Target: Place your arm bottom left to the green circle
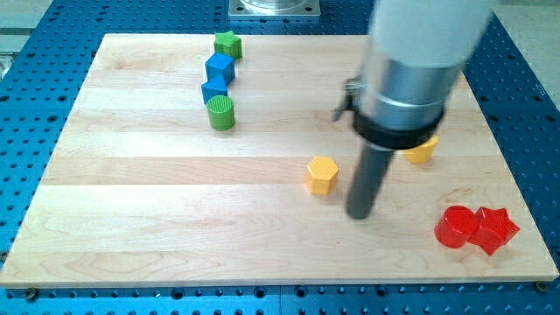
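The green circle, a short ribbed green cylinder block (221, 113), stands on the pale wooden board (157, 201) in its upper-left part, well toward the view's top. It is the lowest piece of a short chain of 4 blocks. Touching it just above and slightly to the view's left is a blue block of angular shape (213, 89); above that, touching in turn, is a blue cube (220, 66); at the chain's top, nearest the board's far edge, sits a green star-shaped block (227, 44). That makes 2 green blocks and 2 blue ones.

Well apart from the green cylinder, down and to the view's right, lies a yellow hexagonal block (322, 174). My tip (360, 213) rests on the board just to the right of that hexagon and a little lower, close beside it but not touching, so it is far below and right of the green cylinder. The dark rod rises from the tip into a wide grey cylindrical housing (411, 70) that fills the upper right. There is no claw on this arm, only the rod, so nothing spreads or pinches.

Farther right of the cylinder, partly hidden behind the housing, a 2nd yellow block (423, 152) shows only its lower edge; its shape cannot be made out. Farthest from the cylinder, near the board's lower-right corner, 2 red blocks touch: a rounded red one (456, 227) and a red star-like one (495, 229). A blue perforated table (52, 87) surrounds the board.
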### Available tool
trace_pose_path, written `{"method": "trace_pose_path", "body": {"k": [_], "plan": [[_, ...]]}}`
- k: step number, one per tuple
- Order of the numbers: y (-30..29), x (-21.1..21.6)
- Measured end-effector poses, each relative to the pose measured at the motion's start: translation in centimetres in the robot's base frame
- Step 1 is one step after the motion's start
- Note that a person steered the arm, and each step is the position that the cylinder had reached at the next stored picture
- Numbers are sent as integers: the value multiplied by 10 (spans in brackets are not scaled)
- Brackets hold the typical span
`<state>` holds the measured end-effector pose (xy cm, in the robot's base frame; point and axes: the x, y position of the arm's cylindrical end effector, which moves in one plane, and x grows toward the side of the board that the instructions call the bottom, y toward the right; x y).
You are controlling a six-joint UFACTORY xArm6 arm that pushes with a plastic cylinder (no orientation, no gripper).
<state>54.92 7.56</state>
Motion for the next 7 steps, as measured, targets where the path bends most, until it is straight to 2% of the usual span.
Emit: {"method": "trace_pose_path", "body": {"k": [1,5,6,7], "plan": [[-19,21],[-19,21],[-65,5],[-174,-18]]}}
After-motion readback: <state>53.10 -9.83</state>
